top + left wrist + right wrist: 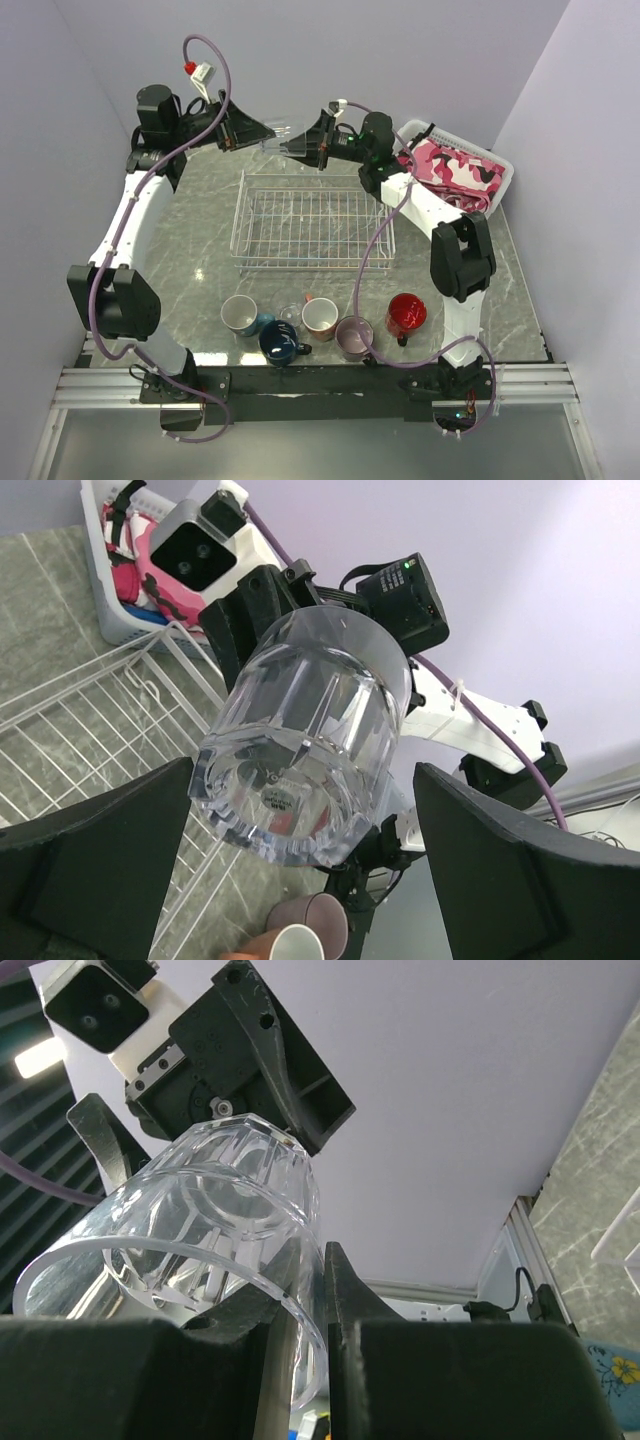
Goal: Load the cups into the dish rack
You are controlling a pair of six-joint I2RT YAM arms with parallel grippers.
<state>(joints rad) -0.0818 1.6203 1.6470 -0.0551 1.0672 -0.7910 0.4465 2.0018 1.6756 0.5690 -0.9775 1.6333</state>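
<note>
Presently a clear glass (283,143) is held in the air on its side, near the far rim of the dish rack (312,222); whether it is over the rack or just beyond cannot be told. Its rim wall is pinched by the clenched right tool (325,1300), one finger inside and one outside. Its base is flanked by the wide-spread fingers of the left tool (300,880), which are not seen to touch it. No cup is seen in the rack. The mugs, from the teal-blue mug (238,314) to the red mug (406,315), are seen standing in a row on the worktop (200,220) near the arm bases. A handover appears to be intended. Were the right tool released before the left is closed, the glass would be dropped onto the wire. It could also be let pivot or slide by so thin a pinch on a smooth wall, or be squeezed out sideways by a hard grip on the faceted base.
</note>
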